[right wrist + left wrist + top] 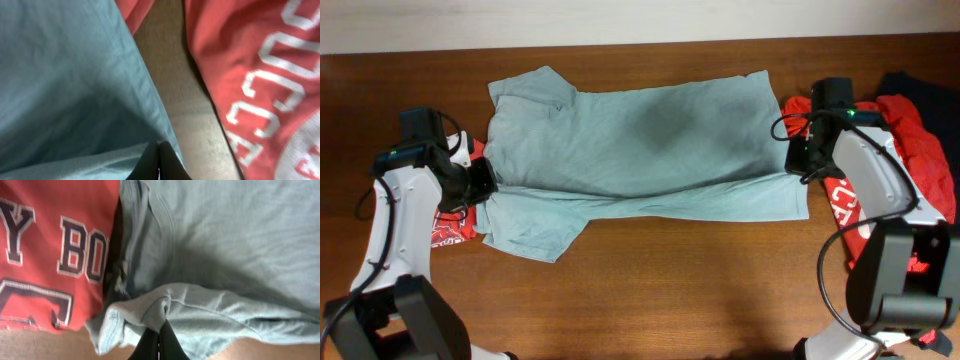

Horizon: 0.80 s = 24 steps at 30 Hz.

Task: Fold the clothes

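Overhead shows one pale shirt (640,140) pinched by left fingers (147,347) and right fingers (147,167), between two red garments (450,232) (920,140).

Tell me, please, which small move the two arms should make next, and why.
Probably draw both grippers slightly away from the robot, together. The left gripper and right gripper are each shut on an end of the shirt, whose upper layer stops short of its lower layer's far edge.
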{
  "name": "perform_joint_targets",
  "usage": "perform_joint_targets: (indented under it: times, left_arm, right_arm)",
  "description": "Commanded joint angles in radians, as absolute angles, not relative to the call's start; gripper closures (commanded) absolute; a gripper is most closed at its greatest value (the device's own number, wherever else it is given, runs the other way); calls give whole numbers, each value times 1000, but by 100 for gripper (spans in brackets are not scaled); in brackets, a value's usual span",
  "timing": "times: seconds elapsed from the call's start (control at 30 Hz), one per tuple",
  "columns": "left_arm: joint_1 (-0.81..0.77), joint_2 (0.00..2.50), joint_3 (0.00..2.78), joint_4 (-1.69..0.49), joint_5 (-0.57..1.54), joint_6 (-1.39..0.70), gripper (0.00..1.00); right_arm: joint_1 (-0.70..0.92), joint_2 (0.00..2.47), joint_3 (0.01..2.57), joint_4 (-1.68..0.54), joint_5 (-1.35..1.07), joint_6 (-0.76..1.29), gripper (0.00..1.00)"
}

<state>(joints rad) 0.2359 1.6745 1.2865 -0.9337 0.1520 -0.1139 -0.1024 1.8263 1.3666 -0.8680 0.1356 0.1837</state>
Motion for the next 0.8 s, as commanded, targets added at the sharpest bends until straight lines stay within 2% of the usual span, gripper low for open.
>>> perform_joint_targets:
  times: [0.0,0.27,0.33,0.37,0.4,0.5,0.57,0.77]
  left_arm:
    - [239,1697,1289,-881,122,-120,100]
    - [239,1704,1289,-774,123,-120,99]
    - [239,1704,1289,-773,123,-120,90]
    - [239,1704,1289,-773,123,-120,74]
    - [238,1704,1289,-774,126,-120,65]
    - [239,1704,1289,-780,134,-120,63]
    - [238,1704,1289,-796,134,-120,58]
    - [239,1704,1287,-926,133,-119,58]
  right_arm:
    - [-105,1854,1366,-823,135,188,95]
    - [-105,1860,1366,-722,134,189,89]
    - [-105,1860,1366,-716,134,189,83]
    - [-105,1860,1366,-714,134,189,72]
    - [-105,1860,1366,-714,134,189,65]
    - [-105,1860,1366,-725,134,189,65]
    - [-105,1860,1366,-743,133,189,65]
    - [-105,1860,1318,-770,36,188,65]
